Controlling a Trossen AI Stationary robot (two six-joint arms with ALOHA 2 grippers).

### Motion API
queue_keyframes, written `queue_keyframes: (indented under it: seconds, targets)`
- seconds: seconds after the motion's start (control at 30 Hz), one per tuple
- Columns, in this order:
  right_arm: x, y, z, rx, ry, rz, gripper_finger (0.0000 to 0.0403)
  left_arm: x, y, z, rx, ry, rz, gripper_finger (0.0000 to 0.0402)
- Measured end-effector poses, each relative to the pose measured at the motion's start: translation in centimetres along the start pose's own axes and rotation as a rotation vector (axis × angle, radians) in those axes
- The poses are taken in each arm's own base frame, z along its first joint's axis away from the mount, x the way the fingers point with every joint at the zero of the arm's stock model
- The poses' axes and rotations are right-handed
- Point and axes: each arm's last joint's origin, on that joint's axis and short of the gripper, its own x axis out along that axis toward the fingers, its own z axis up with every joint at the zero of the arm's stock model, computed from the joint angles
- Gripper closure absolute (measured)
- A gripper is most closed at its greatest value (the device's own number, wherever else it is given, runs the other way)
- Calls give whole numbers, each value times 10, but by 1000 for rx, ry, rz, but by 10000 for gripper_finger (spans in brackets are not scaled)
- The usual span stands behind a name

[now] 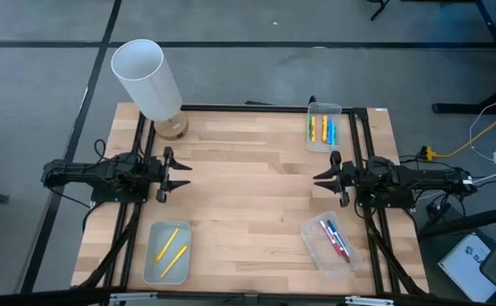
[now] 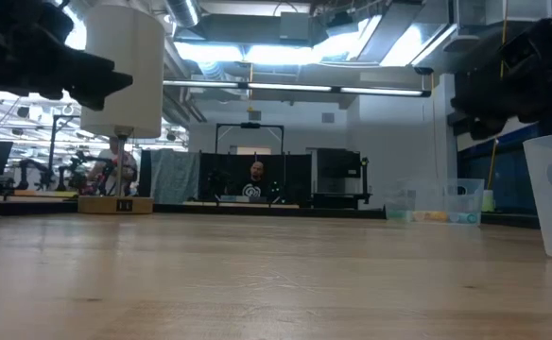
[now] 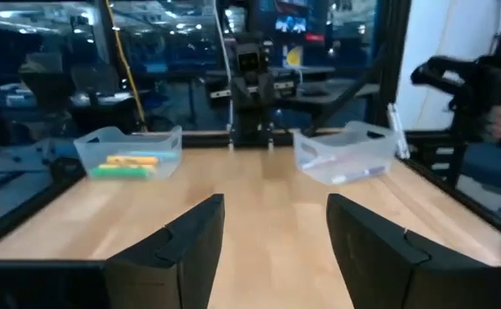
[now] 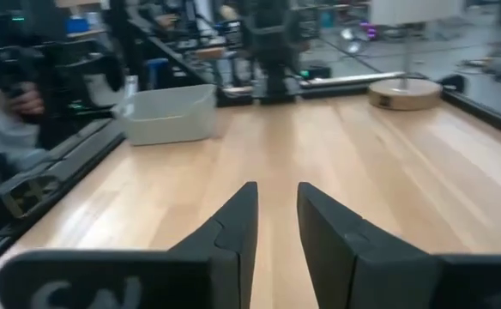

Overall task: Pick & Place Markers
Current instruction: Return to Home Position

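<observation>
yellow markers [image 1: 168,243] lie in a tray [image 1: 152,270]; left pincer [image 1: 188,173], right pincer [image 1: 317,178] gape.

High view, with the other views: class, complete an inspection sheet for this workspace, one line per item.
Surface: wooden table, bare in the middle.
Job's things: markers lie in three bins: top right bin, bottom left bin, bottom right bin.
Clutter: white lamp at the top left corner.
Grippers: left gripper open, right gripper open, both empty, at the table's sides.
Cables: yellow cable on the floor, right of the table.
Surroundings: a person beyond the table.
</observation>
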Motion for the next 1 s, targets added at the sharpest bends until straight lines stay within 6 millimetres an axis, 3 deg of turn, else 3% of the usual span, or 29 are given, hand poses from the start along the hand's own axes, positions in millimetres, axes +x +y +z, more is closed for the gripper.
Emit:
queue_keyframes:
  seconds: [0.2, 1.0]
  targets:
    - [0, -3, -1, -10, 9, -103, 318, 0, 0, 0, 64, 4, 2, 199]
    - [0, -3, -1, -50, 11, -103, 318, 0, 0, -1, 66, 7, 2, 199]
